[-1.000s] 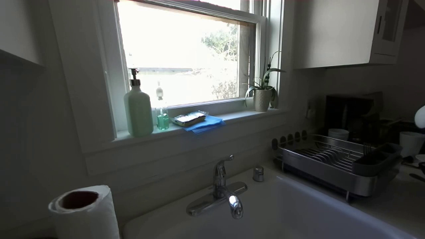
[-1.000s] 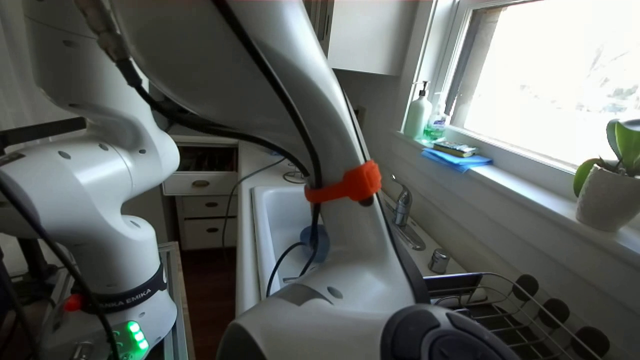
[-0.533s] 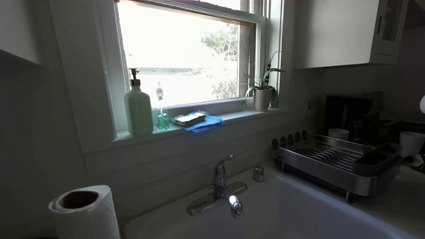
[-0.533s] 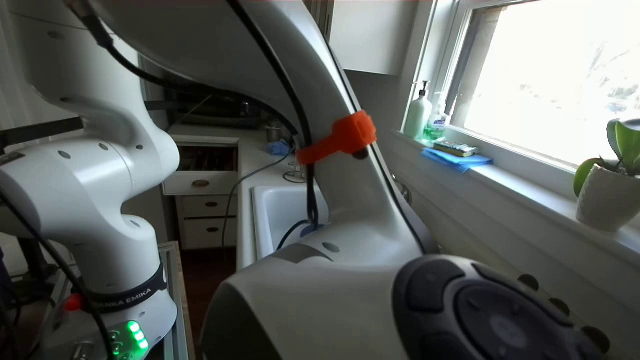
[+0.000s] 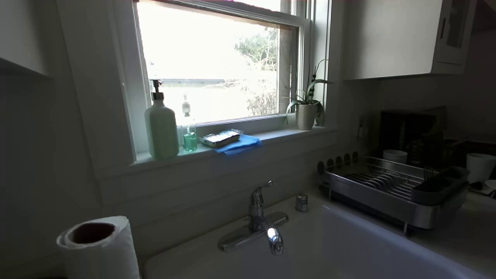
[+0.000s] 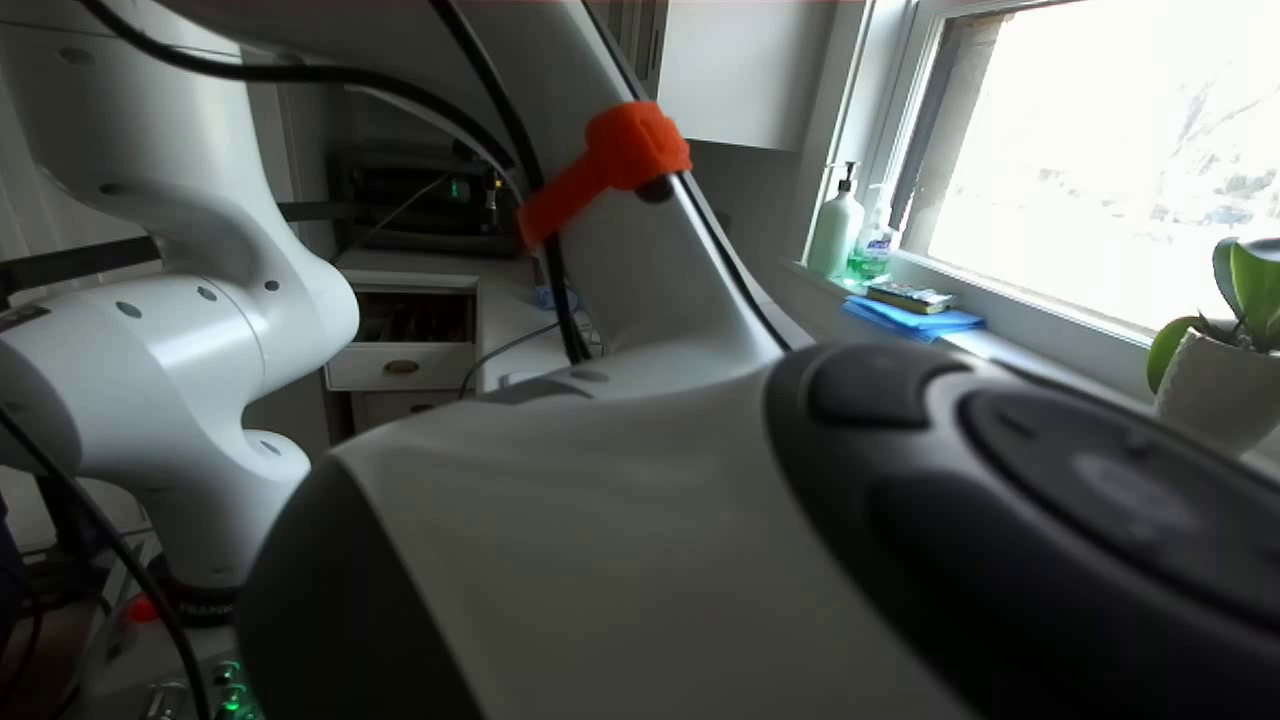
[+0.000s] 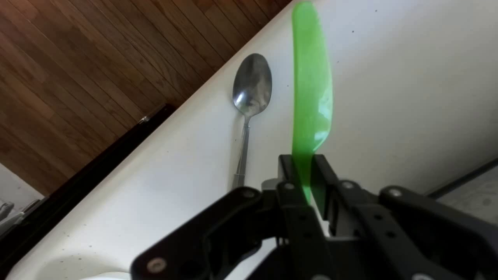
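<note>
A bright green plastic knife (image 7: 311, 77) is pinched in my gripper (image 7: 302, 160), which appears in the wrist view from the bottom. Its blade points away from the jaws, toward the top of that view; the handle end is mostly hidden between the dark fingers. Left of the knife, a metal spoon (image 7: 253, 85) lies on the white counter (image 7: 186, 167) with its bowl near the counter's edge. The lower end of the spoon's handle is hidden behind the gripper. Neither exterior view shows the fingers; the white arm (image 6: 620, 500) fills much of an exterior view.
Wooden floor (image 7: 97, 70) lies beyond the counter edge, beside a black strip (image 7: 97, 163). In an exterior view are a dish rack (image 5: 383, 193), sink (image 5: 348, 248), faucet (image 5: 257, 217) and paper towel roll (image 5: 100, 252). A soap bottle (image 5: 162, 128) and potted plant (image 5: 306, 116) stand on the sill.
The arm has swung closer to the camera in an exterior view, its orange band rising and shifting left. It now covers the sink and dish rack there. A white arm part left the opposite view's right edge.
</note>
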Controlling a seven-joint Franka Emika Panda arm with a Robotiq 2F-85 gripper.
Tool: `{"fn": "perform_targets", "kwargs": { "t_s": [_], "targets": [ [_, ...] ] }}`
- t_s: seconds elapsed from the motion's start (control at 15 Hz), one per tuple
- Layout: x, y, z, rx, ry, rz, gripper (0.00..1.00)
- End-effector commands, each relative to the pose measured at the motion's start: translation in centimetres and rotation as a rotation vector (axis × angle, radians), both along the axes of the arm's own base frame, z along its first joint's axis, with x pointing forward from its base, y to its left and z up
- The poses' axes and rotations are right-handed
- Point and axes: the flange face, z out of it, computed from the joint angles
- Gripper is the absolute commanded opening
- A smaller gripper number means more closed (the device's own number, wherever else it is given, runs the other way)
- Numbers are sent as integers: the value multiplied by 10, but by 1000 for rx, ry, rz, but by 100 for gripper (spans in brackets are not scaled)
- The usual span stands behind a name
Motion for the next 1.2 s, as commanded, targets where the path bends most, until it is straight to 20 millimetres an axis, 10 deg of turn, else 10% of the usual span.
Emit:
{"fn": "perform_targets", "kwargs": {
  "t_s": [0.0, 1.13],
  "targets": [
    [0, 1, 5, 1, 1, -9, 15],
    [1, 28, 61, 31, -77, 51, 4]
  ]
}}
